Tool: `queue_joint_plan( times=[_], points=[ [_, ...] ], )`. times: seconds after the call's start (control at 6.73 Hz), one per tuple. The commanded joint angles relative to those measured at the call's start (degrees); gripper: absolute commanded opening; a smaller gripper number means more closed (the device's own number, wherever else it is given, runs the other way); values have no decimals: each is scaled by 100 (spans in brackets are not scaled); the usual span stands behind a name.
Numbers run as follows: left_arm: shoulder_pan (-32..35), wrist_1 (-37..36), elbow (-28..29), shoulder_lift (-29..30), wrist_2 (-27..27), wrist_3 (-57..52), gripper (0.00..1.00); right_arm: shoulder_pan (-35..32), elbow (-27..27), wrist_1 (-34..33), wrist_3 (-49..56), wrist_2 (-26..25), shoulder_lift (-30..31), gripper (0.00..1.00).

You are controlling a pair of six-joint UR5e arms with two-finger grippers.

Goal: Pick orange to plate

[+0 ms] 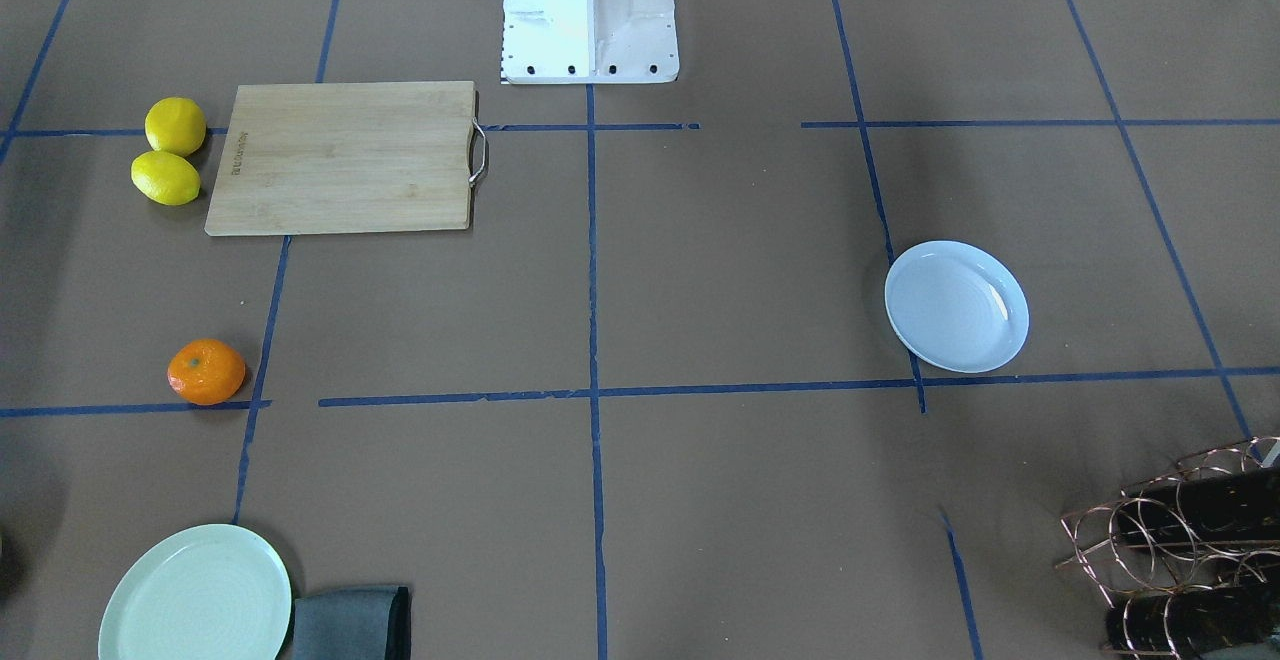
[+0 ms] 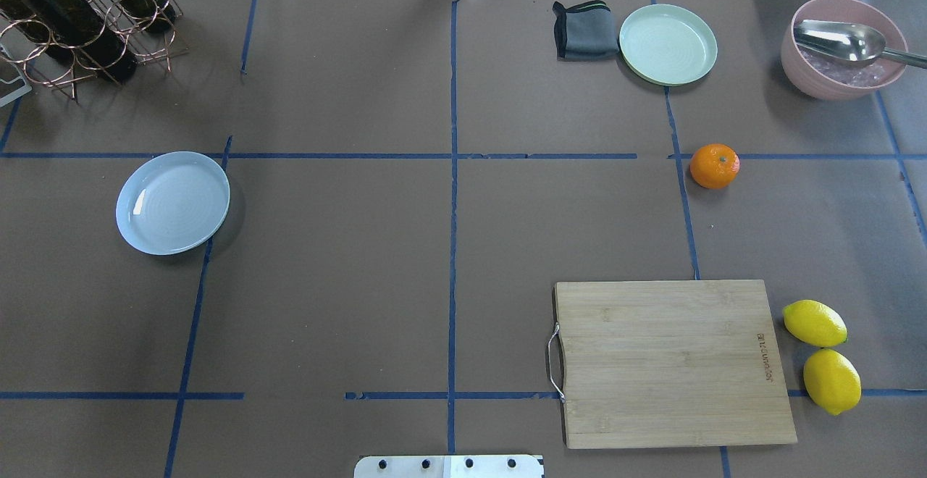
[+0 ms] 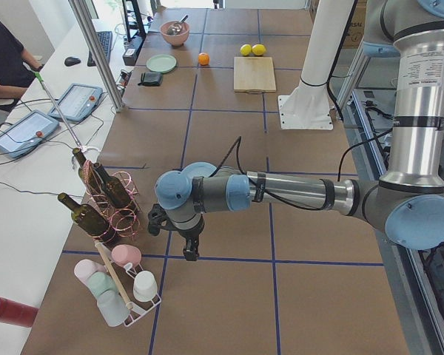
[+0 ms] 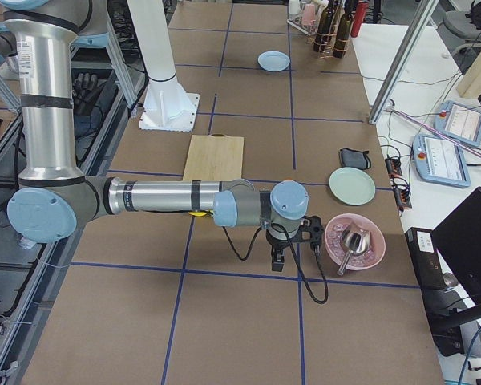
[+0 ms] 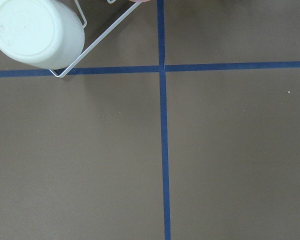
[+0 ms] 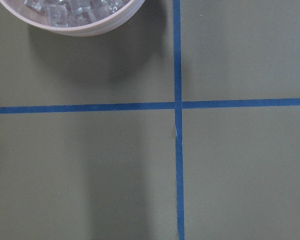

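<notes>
The orange [image 2: 714,166] [image 1: 206,372] lies alone on the brown table, on my right side near a blue tape line. Far from it, on my left side, the pale bluish-white plate [image 2: 172,202] [image 1: 956,306] sits empty. Neither gripper appears in the overhead or front views. The left gripper [image 3: 190,251] hangs over the table's left end beyond the plate, fingers pointing down. The right gripper [image 4: 277,261] hangs beside the pink bowl at the right end. Both are open. Both wrist views show mostly bare table and tape, with a white cup in the left one and the pink bowl's edge in the right.
A mint-green plate [image 2: 668,44] and grey cloth [image 2: 585,30] lie beyond the orange. A pink bowl [image 2: 840,47] holds ice and a spoon. A cutting board [image 2: 670,362] and two lemons [image 2: 814,322] sit near my right. A wine rack [image 2: 72,14] and cup rack [image 3: 126,288] stand at left.
</notes>
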State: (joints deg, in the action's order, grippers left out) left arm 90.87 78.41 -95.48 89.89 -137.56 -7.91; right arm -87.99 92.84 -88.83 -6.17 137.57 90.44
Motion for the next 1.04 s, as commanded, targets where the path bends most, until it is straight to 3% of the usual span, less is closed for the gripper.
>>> queue_joint_plan(
  times=[0.0,0.3,0.59,0.89],
  points=[
    [-8,69,-128,115,45,43,100,-25,-3,-3,2,-10,-17,100],
    [-25,742,-295,387,1,9,100,-25,32,6,-25,7,-78,100],
    [-445,1745,-269,564,28,157,100,-8,102,85,-68,33,-393,100],
    [-770,1801,-95,967,19,1145,100,177,120,85,-121,51,-789,100]
  ],
)
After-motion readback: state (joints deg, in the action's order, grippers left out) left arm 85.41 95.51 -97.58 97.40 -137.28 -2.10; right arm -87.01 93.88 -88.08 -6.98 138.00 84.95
